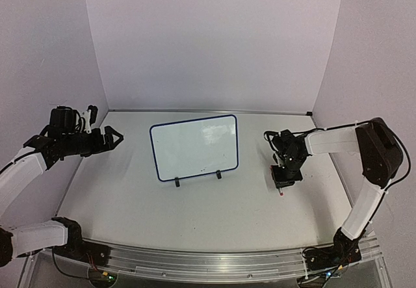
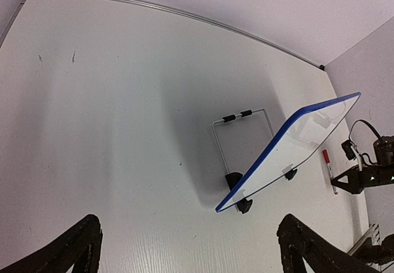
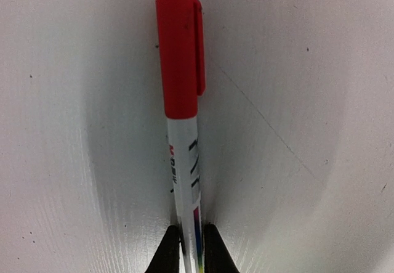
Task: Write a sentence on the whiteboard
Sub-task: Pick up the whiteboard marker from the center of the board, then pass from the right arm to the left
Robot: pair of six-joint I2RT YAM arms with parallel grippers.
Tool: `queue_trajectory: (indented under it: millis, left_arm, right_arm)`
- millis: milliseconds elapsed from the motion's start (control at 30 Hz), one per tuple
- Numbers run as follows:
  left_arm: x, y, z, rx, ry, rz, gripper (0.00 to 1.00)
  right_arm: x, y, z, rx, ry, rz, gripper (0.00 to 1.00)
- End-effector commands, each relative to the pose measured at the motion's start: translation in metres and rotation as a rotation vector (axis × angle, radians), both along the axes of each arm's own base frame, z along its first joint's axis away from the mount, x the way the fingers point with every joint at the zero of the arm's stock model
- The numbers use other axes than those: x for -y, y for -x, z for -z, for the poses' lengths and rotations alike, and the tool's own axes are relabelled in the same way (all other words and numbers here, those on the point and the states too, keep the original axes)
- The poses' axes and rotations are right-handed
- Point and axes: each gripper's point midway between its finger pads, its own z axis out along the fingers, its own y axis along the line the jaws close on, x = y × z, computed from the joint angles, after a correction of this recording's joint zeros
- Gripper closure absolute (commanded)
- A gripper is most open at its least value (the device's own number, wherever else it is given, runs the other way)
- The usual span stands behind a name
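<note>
The whiteboard [image 1: 194, 146] stands upright on two black feet at the table's middle; its white face shows no writing, so the sentence is not to be seen. It also shows at a slant in the left wrist view [image 2: 295, 146]. My right gripper [image 1: 281, 179] is to the right of the board, low at the table, and is shut on a white marker [image 3: 183, 137] whose red cap is on; the fingers [image 3: 166, 251] pinch its barrel. The marker also shows in the top view [image 1: 280, 189]. My left gripper [image 1: 116, 137] is open and empty, raised left of the board.
A wire stand leg [image 2: 243, 116] props the board from behind. White walls close in the table at the back and sides, with a metal strip [image 2: 184, 15] along the back edge. The right arm [image 1: 374, 151] runs along the right wall.
</note>
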Motion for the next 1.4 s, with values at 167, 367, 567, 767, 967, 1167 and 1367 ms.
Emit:
queue_trajectory:
  millis: [167, 367, 567, 767, 967, 1167, 1367]
  left_arm:
    - [0.040, 0.012, -0.019, 0.094, -0.015, 0.165, 0.06]
    - [0.088, 0.039, -0.059, 0.266, -0.059, 0.383, 0.08]
    - [0.144, 0.078, -0.096, 0.440, 0.027, 0.671, 0.05]
    - [0.201, 0.112, -0.084, 0.494, -0.075, 0.865, 0.05]
    - [0.241, 0.148, -0.066, 0.644, -0.232, 0.973, 0.05]
    - [0.258, 0.160, -0.048, 0.721, -0.328, 1.065, 0.05]
    - [0.263, 0.163, -0.030, 0.747, -0.438, 1.130, 0.06]
  right_arm:
    - [-0.010, -0.010, -0.035, 0.070, -0.079, 0.034, 1.00]
    - [-0.038, 0.016, -0.111, 0.093, -0.318, -0.035, 1.00]
    - [-0.086, 0.066, -0.153, -0.050, -0.627, -0.177, 1.00]
    - [-0.146, 0.112, -0.180, -0.202, -0.801, -0.343, 1.00]
    - [-0.199, 0.147, -0.196, -0.401, -0.906, -0.459, 1.00]
    - [-0.221, 0.164, -0.212, -0.545, -0.987, -0.481, 1.00]
    - [-0.227, 0.176, -0.228, -0.606, -1.037, -0.512, 1.00]
